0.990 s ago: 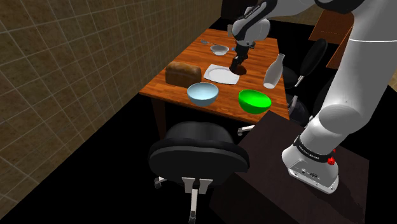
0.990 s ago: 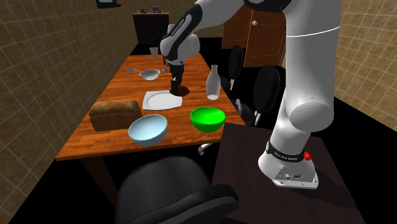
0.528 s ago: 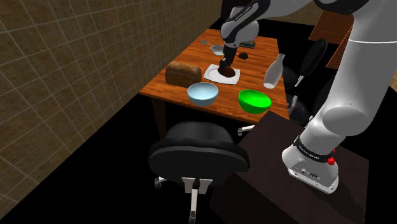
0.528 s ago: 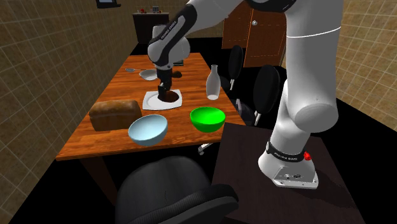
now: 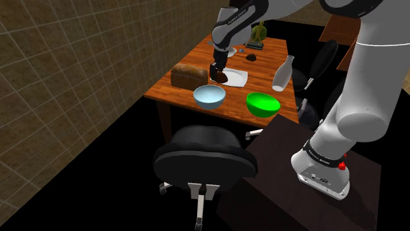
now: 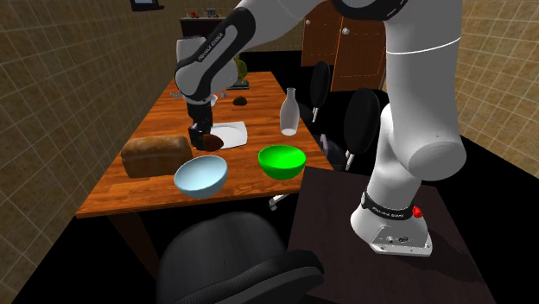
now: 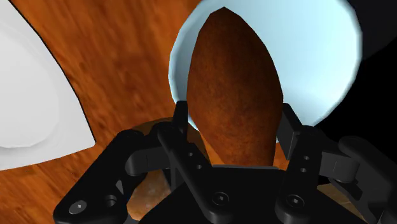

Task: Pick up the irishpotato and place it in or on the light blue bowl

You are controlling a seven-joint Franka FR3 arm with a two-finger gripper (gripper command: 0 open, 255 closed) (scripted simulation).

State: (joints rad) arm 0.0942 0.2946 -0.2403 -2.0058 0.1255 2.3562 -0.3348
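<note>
Shoulder view: the tool (image 5: 217,72) grips the brown potato (image 5: 223,77), with the light blue bowl (image 5: 209,96) near it on the tabletop (image 5: 235,92). Second exterior view: the bowl (image 6: 200,176) sits stand-side of the tool (image 6: 204,136). Wrist view: the fingers (image 7: 180,121) clasp the potato (image 7: 234,89); the bowl lies just beyond it and a white plate (image 7: 25,108) beside.

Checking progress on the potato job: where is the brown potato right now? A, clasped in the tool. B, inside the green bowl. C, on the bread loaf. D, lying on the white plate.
A: the wrist view shows the brown potato clasped in the tool, the light blue bowl beyond it.
</note>
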